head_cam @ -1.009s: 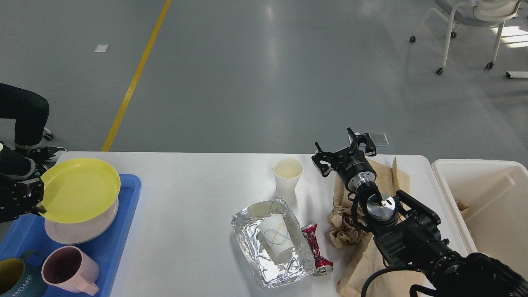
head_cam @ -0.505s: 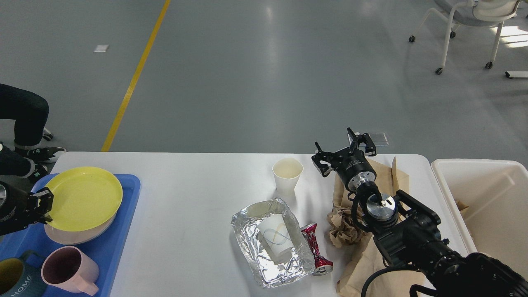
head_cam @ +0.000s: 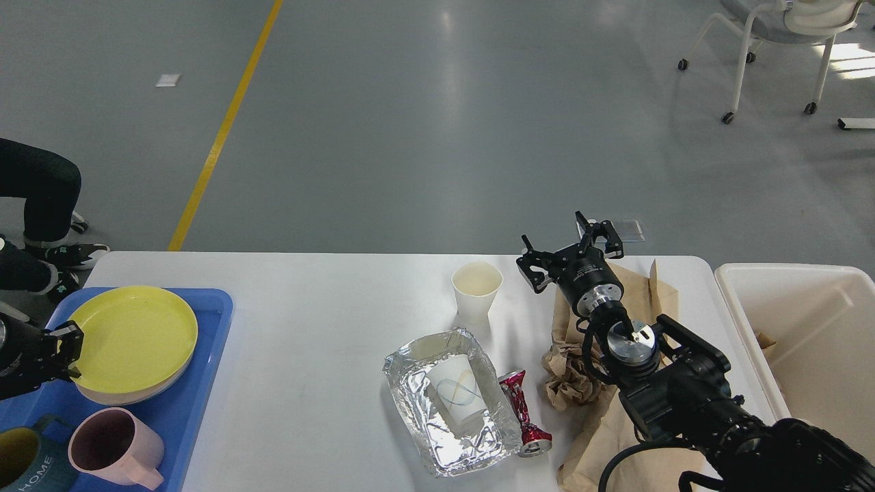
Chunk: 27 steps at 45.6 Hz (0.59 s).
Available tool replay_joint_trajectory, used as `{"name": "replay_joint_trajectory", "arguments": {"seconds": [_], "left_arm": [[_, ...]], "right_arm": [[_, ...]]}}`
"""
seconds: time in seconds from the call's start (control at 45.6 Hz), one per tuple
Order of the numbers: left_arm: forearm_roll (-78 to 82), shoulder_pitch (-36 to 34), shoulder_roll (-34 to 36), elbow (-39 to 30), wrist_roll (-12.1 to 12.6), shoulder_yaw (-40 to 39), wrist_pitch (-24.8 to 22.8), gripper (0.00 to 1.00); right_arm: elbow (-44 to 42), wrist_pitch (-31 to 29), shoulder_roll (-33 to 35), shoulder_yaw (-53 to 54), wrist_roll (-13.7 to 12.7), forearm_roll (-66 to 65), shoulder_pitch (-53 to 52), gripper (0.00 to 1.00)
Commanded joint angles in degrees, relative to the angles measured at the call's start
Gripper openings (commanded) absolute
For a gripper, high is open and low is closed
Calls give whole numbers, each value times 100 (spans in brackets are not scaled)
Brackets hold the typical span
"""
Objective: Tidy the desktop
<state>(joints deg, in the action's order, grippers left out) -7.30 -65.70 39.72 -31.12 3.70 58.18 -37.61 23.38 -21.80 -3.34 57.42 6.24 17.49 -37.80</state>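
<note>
The desk (head_cam: 307, 321), a white top with rounded corners, fills the lower part of the head view. All places are given relative to the foil tray (head_cam: 451, 400), which lies crumpled near the desk's front edge. A paper cup with a printed loop (head_cam: 456, 395) is seen lying inside the foil tray. Touching the tray's right side, a crushed red can (head_cam: 525, 413) is found. Just behind the tray an empty white paper cup (head_cam: 476, 290) stands upright. Right of the tray, beyond the can, crumpled brown paper (head_cam: 567, 376) rests on a brown paper bag (head_cam: 649, 294).

The right pincer (head_cam: 571, 254) is held above the desk behind and right of the tray, its fingers spread wide with nothing between them. Far right of the tray, off the desk's end, a cream-white bin (head_cam: 793, 280) is seen.

Far left of the tray, a blue tray (head_cam: 205, 355) carries a yellow plate (head_cam: 133, 338) stacked on a pale plate (head_cam: 130, 396), with a pink mug (head_cam: 116, 447) and a dark mug (head_cam: 27, 465) in front. The left pincer (head_cam: 65, 352) is placed at the yellow plate's left rim; whether the rim is pinched cannot be told.
</note>
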Motion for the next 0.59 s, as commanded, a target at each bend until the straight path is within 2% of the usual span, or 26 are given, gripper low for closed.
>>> {"name": "replay_joint_trajectory", "arguments": {"seconds": [0.0,0.176,0.351,0.571], "left_arm": [[1,30,-9,44,0,-8,0,0],[1,136,-9,124,-9,-131,35,0],[9,189,-52,124,0,-140,465,2],[9,259,-132,124,8,-149,527,5]], "right_arm": [[0,0,0,-3,0,0,1,100],[0,0,0,-3,0,0,1,100],[0,0,0,6,0,0,1,100],[0,0,0,-3,0,0,1,100]]}}
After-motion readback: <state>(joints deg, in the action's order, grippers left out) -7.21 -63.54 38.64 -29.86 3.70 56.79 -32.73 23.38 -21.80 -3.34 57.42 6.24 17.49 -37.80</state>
